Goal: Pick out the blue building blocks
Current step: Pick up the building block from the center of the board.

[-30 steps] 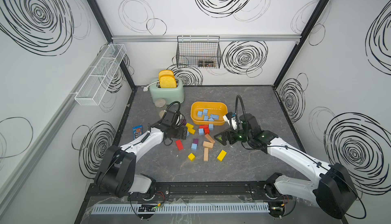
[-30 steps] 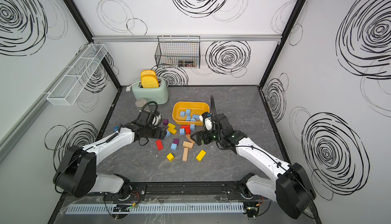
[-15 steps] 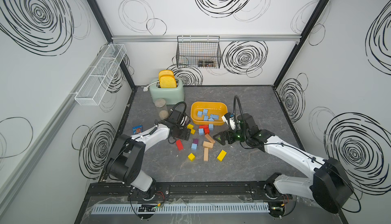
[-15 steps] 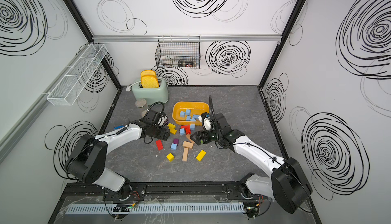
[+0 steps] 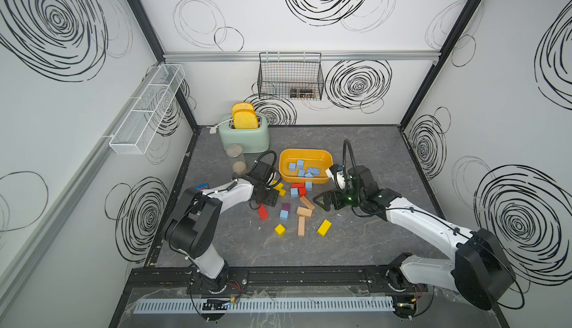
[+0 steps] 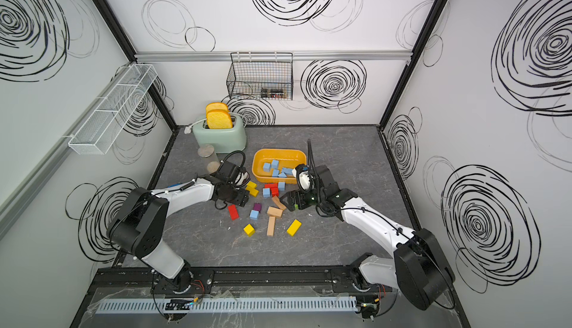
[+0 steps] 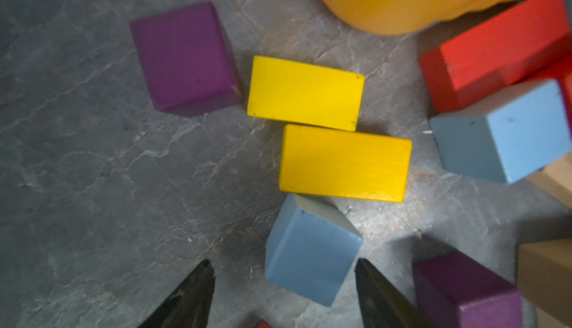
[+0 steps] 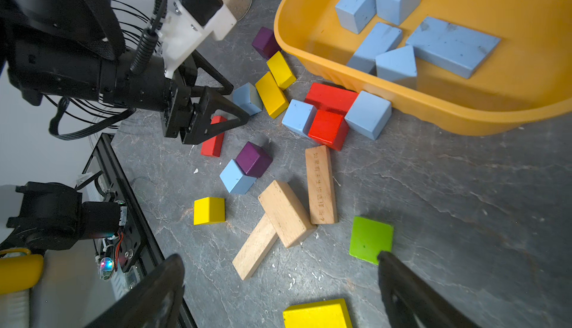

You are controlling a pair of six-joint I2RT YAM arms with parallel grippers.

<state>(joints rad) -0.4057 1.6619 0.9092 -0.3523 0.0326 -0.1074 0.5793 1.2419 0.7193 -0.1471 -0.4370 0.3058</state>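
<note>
Left wrist view has the left gripper (image 7: 283, 263) with its jaws spread and a loose blue cube (image 7: 311, 250) right at the tips, lying against two yellow bricks (image 7: 343, 162) on the grey table (image 7: 93, 171). Three more blue cubes (image 8: 298, 117) lie among red blocks (image 8: 329, 97) and a purple cube (image 8: 253, 159) just near of the yellow tub (image 5: 305, 155), which holds the other blue building blocks (image 5: 299, 164) at the far middle. To the right, the right gripper (image 8: 278, 256) hangs wide apart and empty beside the wooden bricks (image 8: 286, 213), with a green block (image 8: 370, 238) by one fingertip.
</note>
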